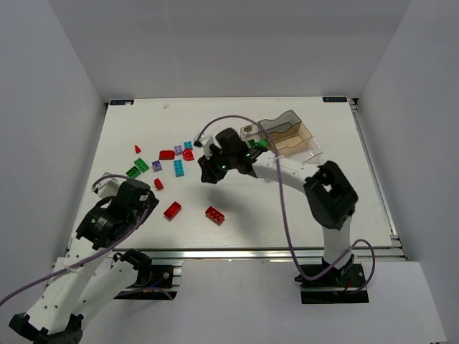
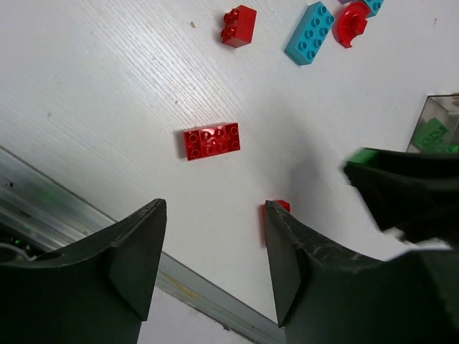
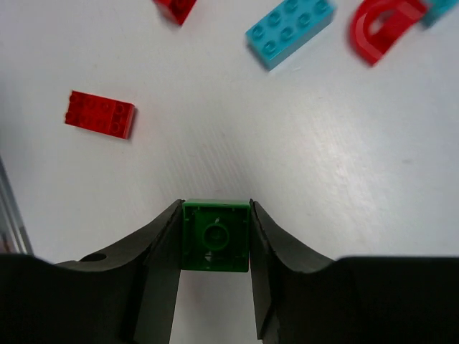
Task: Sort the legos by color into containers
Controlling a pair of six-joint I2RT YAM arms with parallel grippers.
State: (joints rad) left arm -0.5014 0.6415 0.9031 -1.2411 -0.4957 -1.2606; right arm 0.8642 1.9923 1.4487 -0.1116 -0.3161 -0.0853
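Plainly, the right claw (image 3: pixel 215 212) was clamped on a green lego (image 3: pixel 215 242), the square brick squeezed between both fingers. It was held above the white table (image 1: pixel 344 208), to the left of the clear tray (image 1: pixel 307 147) and apart from it, at the right side of the scattered legos. Beyond the fingertips a cyan brick (image 3: pixel 290 30) and a red arch (image 3: pixel 380 25) lay on the table, untouched. The left claw (image 2: pixel 213 211) stood at the near-left of the table with its fingers apart and nothing between them. A red eight-stud brick (image 2: pixel 211 140) lay flat just beyond its tips.
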